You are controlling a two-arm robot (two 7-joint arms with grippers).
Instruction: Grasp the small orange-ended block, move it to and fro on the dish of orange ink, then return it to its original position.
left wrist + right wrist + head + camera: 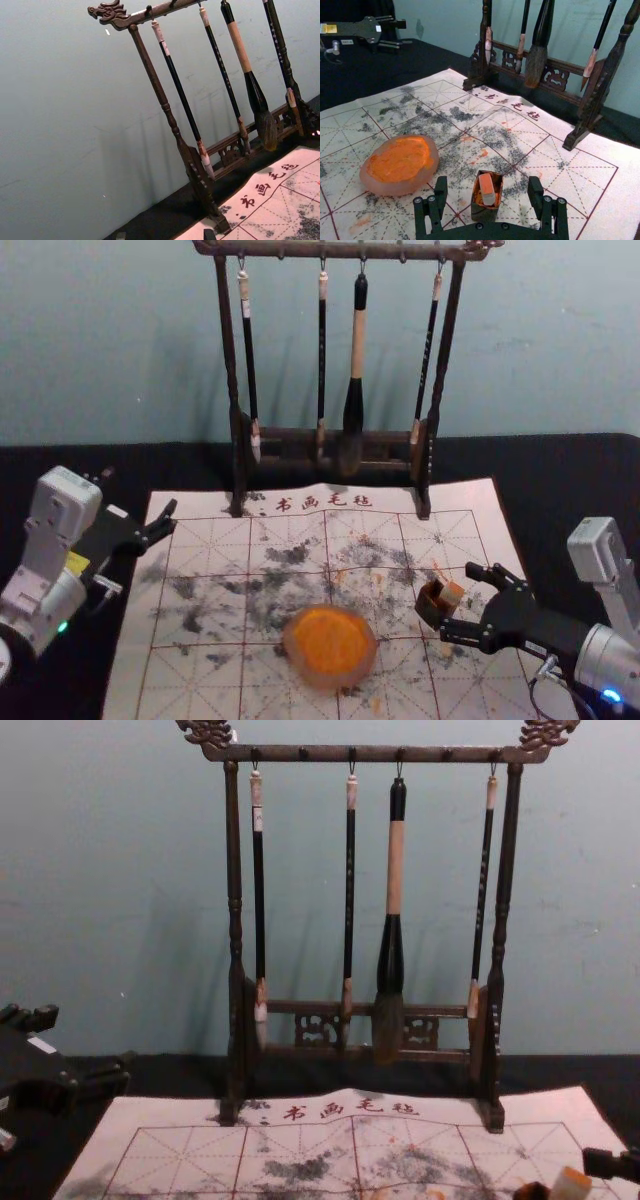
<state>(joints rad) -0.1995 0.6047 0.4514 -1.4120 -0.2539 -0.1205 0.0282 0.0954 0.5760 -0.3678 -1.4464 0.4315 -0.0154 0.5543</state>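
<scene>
My right gripper (461,600) stands open at the mat's right side, its fingers on either side of the small dark box (430,604) that holds the orange-ended block (452,595). Seen from the right wrist, the open right gripper (488,186) has the block (487,189) upright in its box (484,214), beyond and between the fingertips, with gaps on both sides. The round dish of orange ink (330,641) lies left of the box; the right wrist view shows the dish (400,162) too. My left gripper (138,492) is parked open at the far left; its tips show in the left wrist view (165,234).
A wooden rack (372,754) with several hanging brushes stands behind the ink-stained, gridded mat (205,590). Black cloth (560,480) covers the table around the mat, and a plain wall rises behind.
</scene>
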